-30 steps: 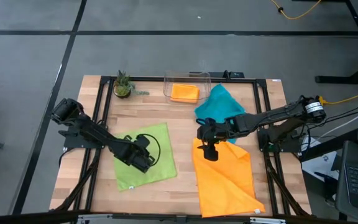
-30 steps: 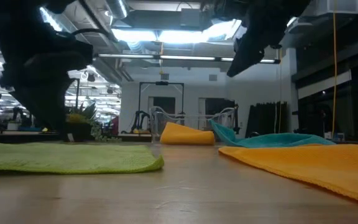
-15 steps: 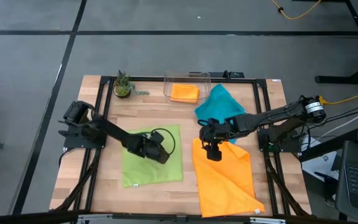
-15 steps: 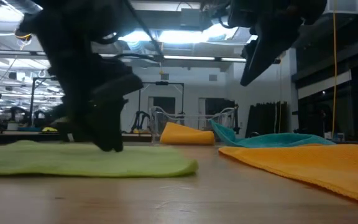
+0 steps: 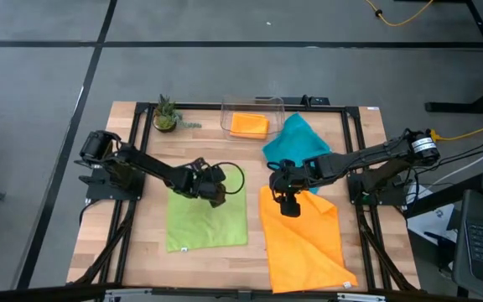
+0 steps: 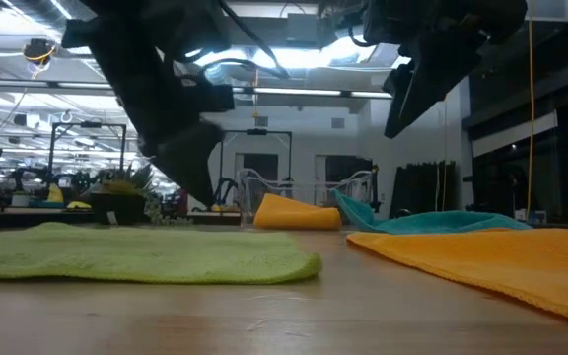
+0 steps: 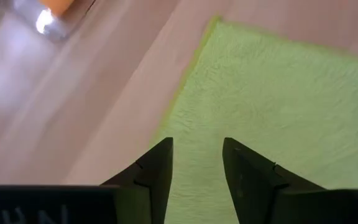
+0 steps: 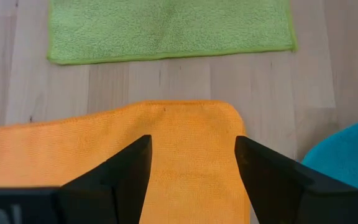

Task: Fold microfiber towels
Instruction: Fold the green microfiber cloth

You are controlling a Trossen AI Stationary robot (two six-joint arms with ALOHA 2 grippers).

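Note:
A lime green towel point(image 5: 206, 222) lies flat on the wooden table, left of centre. My left gripper point(image 5: 217, 195) stands open just over its far right corner point(image 7: 213, 25) and seems clear of it in the low view point(image 6: 203, 197). A large orange towel point(image 5: 304, 239) lies spread at the near right. My right gripper point(image 5: 288, 205) hangs open above its far left corner point(image 8: 219, 112), well clear. A teal towel point(image 5: 296, 147) lies rumpled behind that. A second orange towel point(image 5: 249, 124), folded, rests in the clear bin.
The clear plastic bin point(image 5: 252, 106) stands at the table's far edge, a small potted plant point(image 5: 166, 113) at the far left. A strip of bare wood point(image 5: 253, 220) runs between the green and orange towels. Black frame rails point(image 5: 131, 159) run along the table's sides.
My left gripper has gone toward the table's right edge, then toward the far edge, rolling as it went. The green towel, earlier askew, has turned about and slid to the right; its edges now run square with the table.

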